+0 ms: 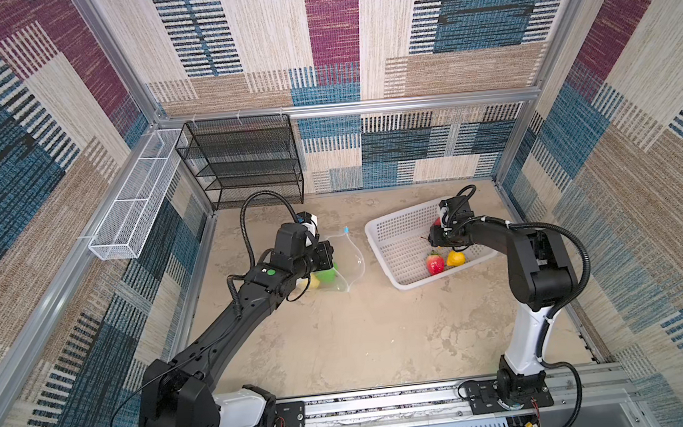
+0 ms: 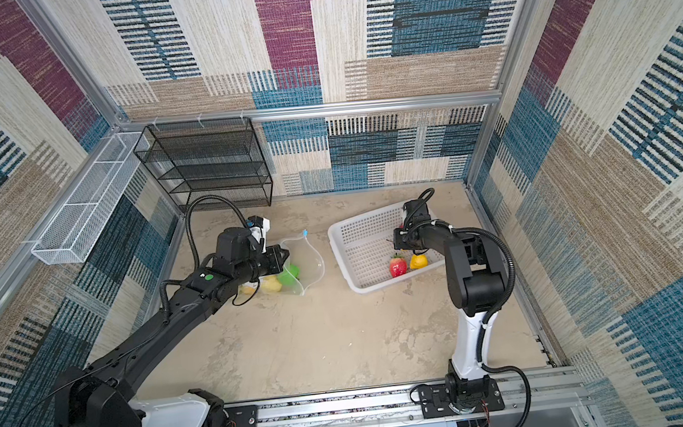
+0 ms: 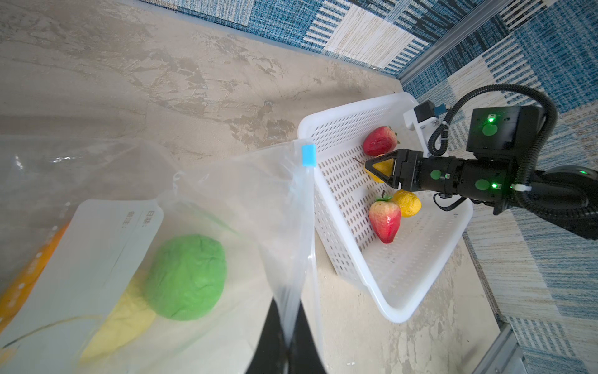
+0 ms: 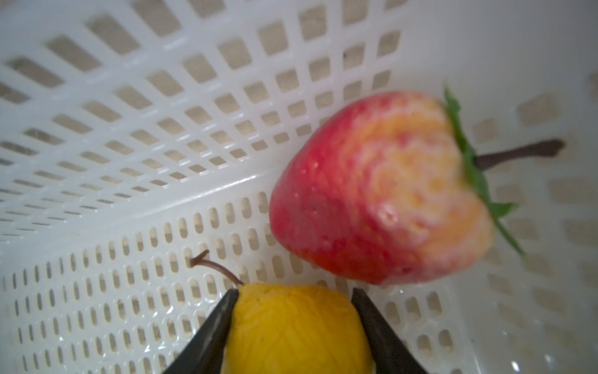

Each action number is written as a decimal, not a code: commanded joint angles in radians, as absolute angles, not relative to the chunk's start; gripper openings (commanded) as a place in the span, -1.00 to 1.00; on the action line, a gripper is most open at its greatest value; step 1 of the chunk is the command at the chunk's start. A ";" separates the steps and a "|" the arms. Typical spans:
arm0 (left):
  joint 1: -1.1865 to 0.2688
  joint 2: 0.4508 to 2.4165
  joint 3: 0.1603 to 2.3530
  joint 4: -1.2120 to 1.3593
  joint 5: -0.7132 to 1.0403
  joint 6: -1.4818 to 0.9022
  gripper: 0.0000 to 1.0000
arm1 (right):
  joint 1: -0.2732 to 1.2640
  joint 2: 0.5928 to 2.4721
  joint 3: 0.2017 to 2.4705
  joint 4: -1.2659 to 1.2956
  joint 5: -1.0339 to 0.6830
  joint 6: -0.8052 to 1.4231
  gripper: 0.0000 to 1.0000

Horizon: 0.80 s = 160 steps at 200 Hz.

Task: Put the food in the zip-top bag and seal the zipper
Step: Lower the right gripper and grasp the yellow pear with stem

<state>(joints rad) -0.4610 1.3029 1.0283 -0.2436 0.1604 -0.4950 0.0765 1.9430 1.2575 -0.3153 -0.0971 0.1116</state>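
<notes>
Seven pieces of food are what I can count from here: three inside the zip-top bag [image 3: 252,200] and four in the white perforated basket [image 3: 349,108]. Through the clear plastic I make out one green round fruit [image 3: 186,277], one yellow fruit [image 3: 126,319] pressed against it, and one orange piece [image 3: 29,275] partly hidden behind the bag's single white label [image 3: 97,259]. The bag lies on the beige table [image 1: 341,339] at the left of both top views, near the basket with a strip of table between them, its mouth gaping toward the basket. One zipper [image 3: 310,187] runs along the mouth edge, unsealed, with one light-blue slider [image 3: 308,155] at its far end. My left gripper [image 3: 288,311] is pressed together on that edge, pinching the plastic and holding it up.

In the basket I count two strawberries, a red strawberry [image 3: 379,141] and a paler strawberry [image 3: 385,221]. There is also one lemon [image 3: 407,203] touching the paler one, and one yellow pear [image 4: 297,327] with a brown stem. My right gripper [image 4: 295,291] is down in the basket, its two fingers [image 4: 220,323] set against opposite flanks of the pear, pinching it.

Beyond, one black mesh shelf rack [image 1: 239,160] stands at the back wall and one white wire tray [image 1: 131,206] hangs on the left wall.
</notes>
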 commanded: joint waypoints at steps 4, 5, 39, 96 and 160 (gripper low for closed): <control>-0.462 1.296 1.028 -0.239 0.153 -0.498 -1.00 | 0.076 1.910 1.253 -0.298 -0.099 0.115 -0.04; -0.462 1.296 1.028 -0.238 0.153 -0.498 -1.00 | 0.076 1.909 1.253 -0.299 -0.099 0.116 -0.04; -0.462 1.300 1.028 -0.236 0.152 -0.498 -1.00 | 0.080 1.828 1.243 -0.311 -0.112 0.121 -0.06; -0.462 1.302 1.028 -0.238 0.152 -0.496 -1.00 | 0.192 1.671 1.252 -0.382 -0.076 0.090 -0.07; -0.462 1.308 1.029 -0.239 0.160 -0.496 -1.00 | 0.444 1.565 1.261 -0.374 -0.196 0.096 -0.07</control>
<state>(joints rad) -0.4610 1.3071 1.0283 -0.2440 0.1608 -0.4950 0.3786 1.5852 1.2541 -0.3866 -0.1287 0.0895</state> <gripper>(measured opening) 0.049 0.507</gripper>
